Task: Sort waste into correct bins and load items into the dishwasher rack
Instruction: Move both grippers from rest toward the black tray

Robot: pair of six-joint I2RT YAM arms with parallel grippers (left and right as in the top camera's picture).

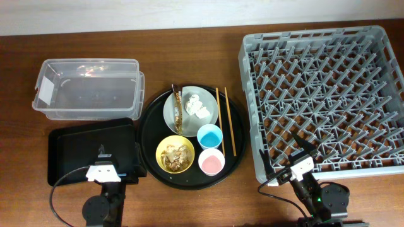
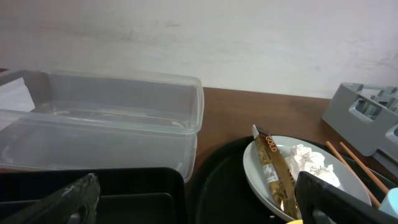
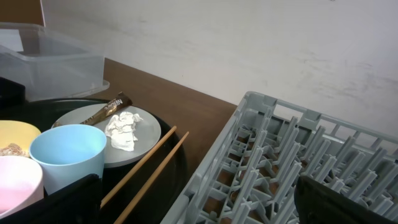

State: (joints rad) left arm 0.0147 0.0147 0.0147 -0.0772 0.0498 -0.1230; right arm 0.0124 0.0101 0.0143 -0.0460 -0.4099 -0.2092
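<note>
- The clear tub (image 1: 88,88) stands toward the table's (image 1: 189,50) far-left corner, its white label (image 1: 43,93) on the end wall facing the left edge.
- The shallow black tray (image 1: 76,148) lies just on the near side of the tub, toward the near-left corner.
- The left gripper (image 1: 107,167) hangs over the near edge of that shallow tray. In the wrist view its two fingers sit far apart, so the claw is wide.
- The round black tray (image 1: 148,157) sits mid-table, just beside the shallow tray.
- The wrapper strip (image 1: 178,110) lies on the left side of the grey plate (image 1: 196,126), which is on the round tray's far part. The crumpled tissue (image 1: 197,106) lies beside the strip on the same plate.
- The yellow bowl (image 1: 161,148) sits on the round tray's near-left part, with the brown food scraps (image 1: 175,156) inside it.
- The light-blue cup (image 1: 209,135) stands upright to the right of the bowl, and the pink cup (image 1: 211,162) is just nearer the table's near edge.
- The chopsticks (image 1: 222,120) lie side by side along the round tray's right side, running far to near.
- The dishwasher rack (image 1: 328,94) fills the right end of the table, up to the far-right corner.
- The right gripper (image 1: 302,157) hovers at the rack's near-left corner, by the table's near edge, with the claw wide.
</note>
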